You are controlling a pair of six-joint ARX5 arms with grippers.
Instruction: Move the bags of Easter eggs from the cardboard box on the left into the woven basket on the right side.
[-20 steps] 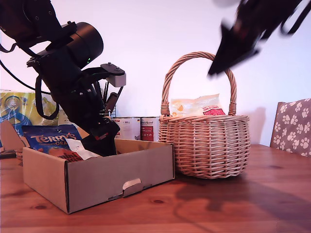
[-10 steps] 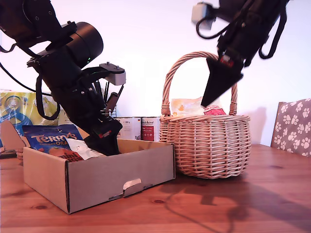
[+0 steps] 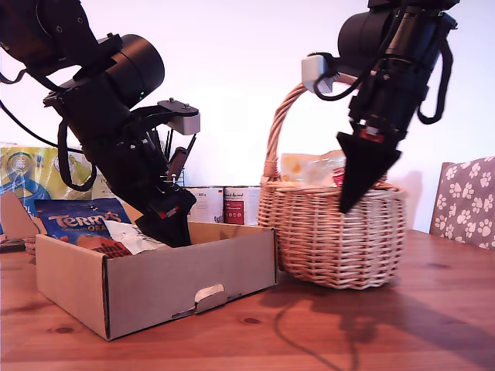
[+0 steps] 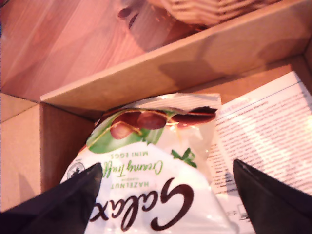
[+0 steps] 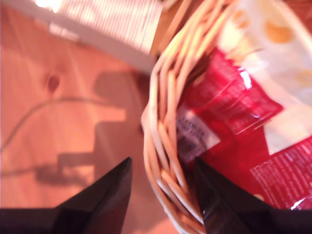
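The cardboard box point(image 3: 155, 286) stands at the exterior view's left with the blue Terry's bag point(image 3: 77, 220) and a white Galaxy bag point(image 3: 131, 236) inside. My first gripper point(image 3: 174, 232) reaches down into the box. In the first wrist view it is open point(image 4: 165, 200), its fingers wide on either side of the white bag point(image 4: 151, 161). The woven basket point(image 3: 332, 239) holds the cream and red bag point(image 3: 305, 166). My second gripper point(image 3: 349, 199) points down at the basket's near rim. In the second wrist view it is open point(image 5: 163, 204) and straddles the rim point(image 5: 165, 122), beside the red bag point(image 5: 234, 97).
Metal tins point(image 3: 224, 205) stand behind the box and basket. A yellow-and-blue pack point(image 3: 31, 178) sits at the exterior view's far left, a paw-print chair point(image 3: 468, 201) at its right. A printed sheet point(image 4: 263, 131) lies in the box. All rests on a wooden table point(image 3: 348, 325).
My second gripper has come down from above the handle to the basket's near rim. The basket has shifted slightly toward the exterior view's right. The first arm has not moved.
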